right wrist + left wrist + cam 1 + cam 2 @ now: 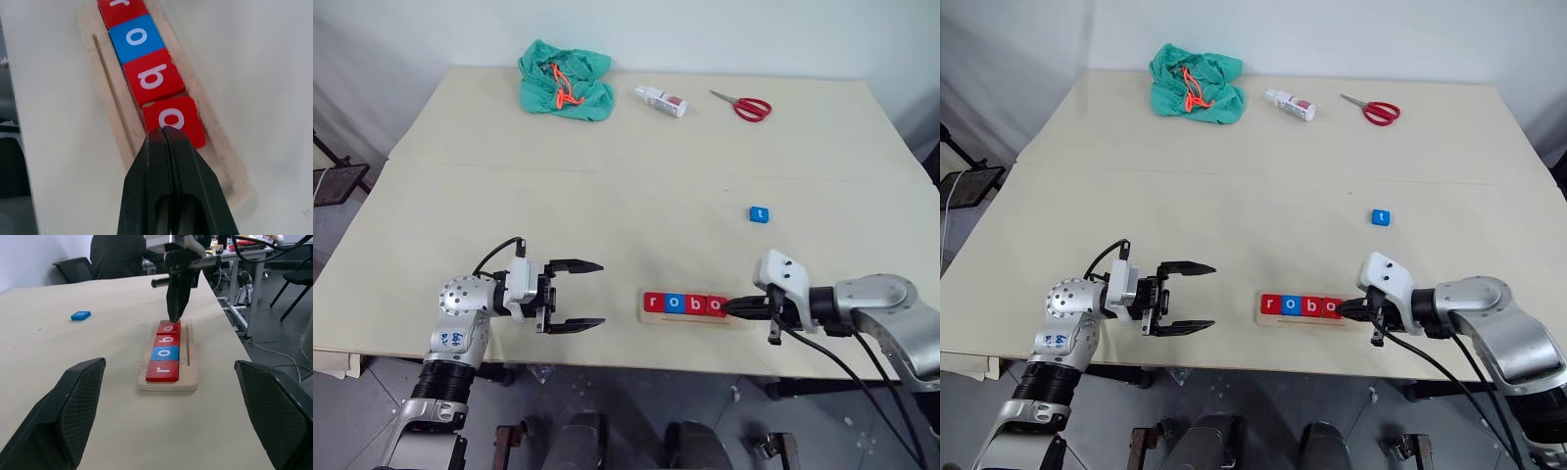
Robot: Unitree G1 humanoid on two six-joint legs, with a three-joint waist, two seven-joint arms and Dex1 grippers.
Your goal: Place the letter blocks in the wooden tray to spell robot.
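The wooden tray (651,319) lies near the table's front edge. Its groove holds four letter blocks in a row: red r (654,303), blue o (674,303), red b (695,304) and red o (715,305). A blue t block (760,213) lies alone on the table, farther back and to the right. My right gripper (732,307) is shut with nothing between its fingers, and its tips (164,134) rest on the edge of the last red o (176,120). My left gripper (600,293) hovers open to the left of the tray, pointing at it.
At the back of the table lie a crumpled green cloth (565,80) with an orange cord, a small white bottle (662,101) and red-handled scissors (744,105). The tray sits close to the table's front edge (705,345). Bare tabletop spreads between the tray and the t.
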